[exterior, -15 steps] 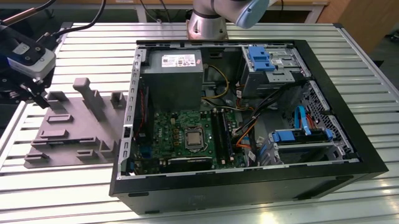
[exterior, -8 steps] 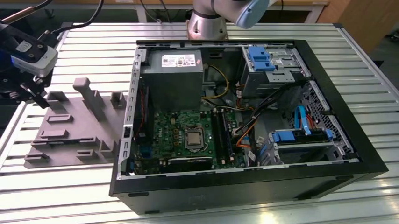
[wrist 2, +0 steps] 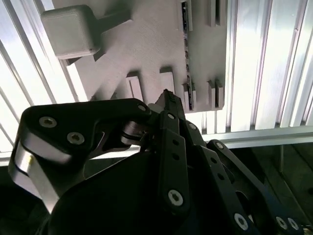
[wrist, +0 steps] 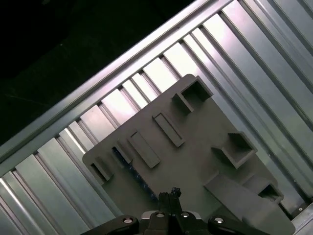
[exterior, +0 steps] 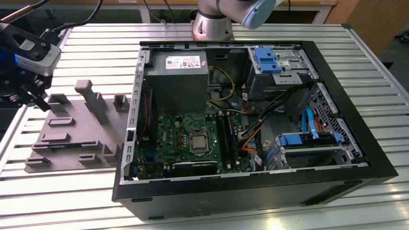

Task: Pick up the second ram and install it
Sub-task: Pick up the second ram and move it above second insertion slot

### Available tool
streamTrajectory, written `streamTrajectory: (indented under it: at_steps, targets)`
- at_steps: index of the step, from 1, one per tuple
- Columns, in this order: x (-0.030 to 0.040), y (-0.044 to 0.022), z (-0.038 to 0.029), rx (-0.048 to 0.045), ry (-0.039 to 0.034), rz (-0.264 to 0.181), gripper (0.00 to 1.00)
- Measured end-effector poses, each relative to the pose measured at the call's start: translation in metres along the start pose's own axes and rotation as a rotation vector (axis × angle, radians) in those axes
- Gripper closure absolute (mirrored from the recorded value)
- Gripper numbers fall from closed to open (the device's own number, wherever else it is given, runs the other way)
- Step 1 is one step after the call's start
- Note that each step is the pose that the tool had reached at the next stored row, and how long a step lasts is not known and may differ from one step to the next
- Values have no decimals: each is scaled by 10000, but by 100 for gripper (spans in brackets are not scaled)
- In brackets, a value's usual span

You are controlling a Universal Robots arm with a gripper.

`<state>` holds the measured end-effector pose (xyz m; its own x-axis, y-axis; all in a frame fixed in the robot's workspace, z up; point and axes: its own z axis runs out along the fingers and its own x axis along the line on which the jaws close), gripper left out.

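As the arm's lone gripper (exterior: 40, 102) hangs with its fingers pressed together and empty over the far corner of the grey fixture plate (exterior: 76, 143), the second ram (wrist: 128, 166) stands on edge in a narrow slot of that plate, just inside one of its edges and parallel to it. In both wrist views the dark stick's long axis runs away from the fingertips along the plate. Its near end lies close beside them and lower down, so most of the stick appears to sit forward of the tool rather than under it. The plate rests on the slatted metal table (exterior: 96, 52) near the table edge at the exterior view's left, beside the open computer case (exterior: 255, 191), whose motherboard (exterior: 169, 129) lies well apart from the gripper toward the exterior view's right. A white label (exterior: 183, 62) on the power supply (exterior: 176, 91) carries print that cannot be made out; no writing can be read on the ram or the plate.
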<state>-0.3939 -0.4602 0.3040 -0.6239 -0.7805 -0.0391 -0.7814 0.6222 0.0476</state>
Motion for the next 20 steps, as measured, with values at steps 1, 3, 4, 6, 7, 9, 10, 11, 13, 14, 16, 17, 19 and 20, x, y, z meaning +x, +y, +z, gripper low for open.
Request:
streamTrajectory:
  at_steps: [1,3,4,6,7,9,10,11,13,14,16,17,19,20]
  targets:
    - [0,0,0,-4,6,-107,89]
    - [0,0,0,-13,16,-326,89]
    - [0,0,0,-17,20,-430,89]
    - [0,0,0,-25,31,-641,89]
    - [0,0,1,-29,36,-744,89]
    - [0,0,1,-38,46,-964,89]
    - [0,0,1,-42,51,-1066,89]
    - [0,0,1,-46,57,-1170,89]
    - [0,0,1,-54,67,-1378,89]
    - [0,0,1,-58,71,-1482,89]
    - [0,0,1,-67,82,-1696,89]
    - [0,0,2,-71,87,-1802,89]
    - [0,0,2,-79,97,-2015,89]
    - [0,0,2,-83,102,-2128,89]
